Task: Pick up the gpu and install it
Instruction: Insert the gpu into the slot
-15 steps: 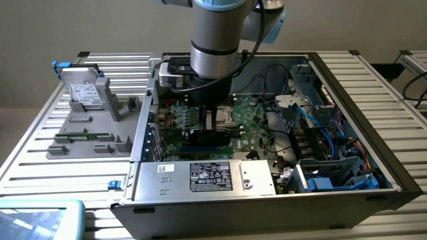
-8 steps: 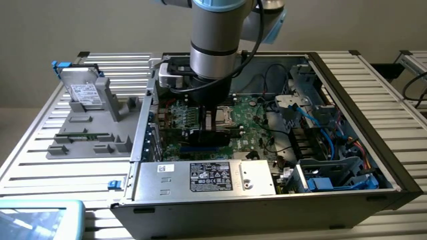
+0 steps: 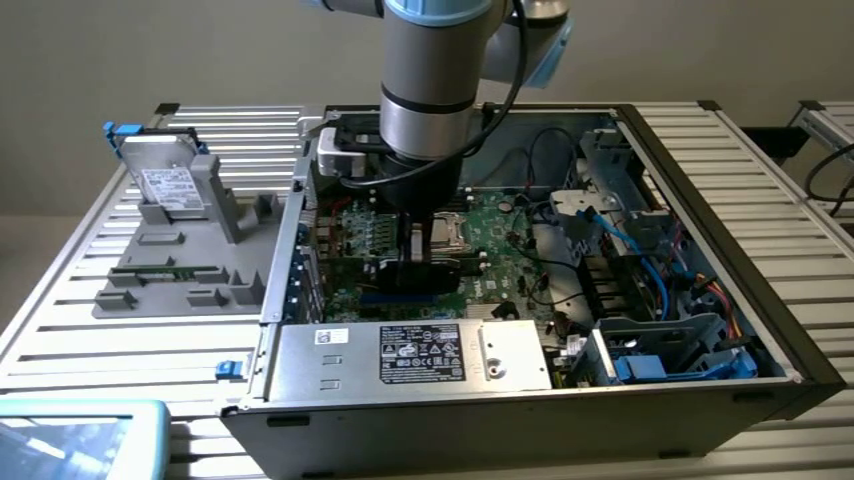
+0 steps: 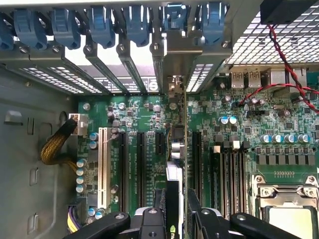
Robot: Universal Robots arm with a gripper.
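Observation:
The gpu (image 3: 424, 277) is a thin card with a black face, standing on edge over the green motherboard (image 3: 507, 245) inside the open computer case (image 3: 747, 250). My gripper (image 3: 424, 248) reaches down into the case and is shut on the card. In the wrist view I see the gpu (image 4: 175, 199) edge-on between my two black fingers (image 4: 149, 221), lined up with an expansion slot among the black slots (image 4: 141, 164). Its metal end bracket (image 4: 175, 52) sits at the rear slot openings. I cannot tell whether its lower edge is seated in the slot.
A silver hard drive (image 3: 171, 185) leans on a grey fixture (image 3: 174, 270) at the exterior view's left, outside the case. The power supply (image 3: 414, 355) lies along the case's near edge, with blue cables (image 3: 654, 250) at the exterior view's right. Blue slot latches (image 4: 99, 25), red-black wires (image 4: 286, 57) and the CPU socket (image 4: 289, 211) surround the card.

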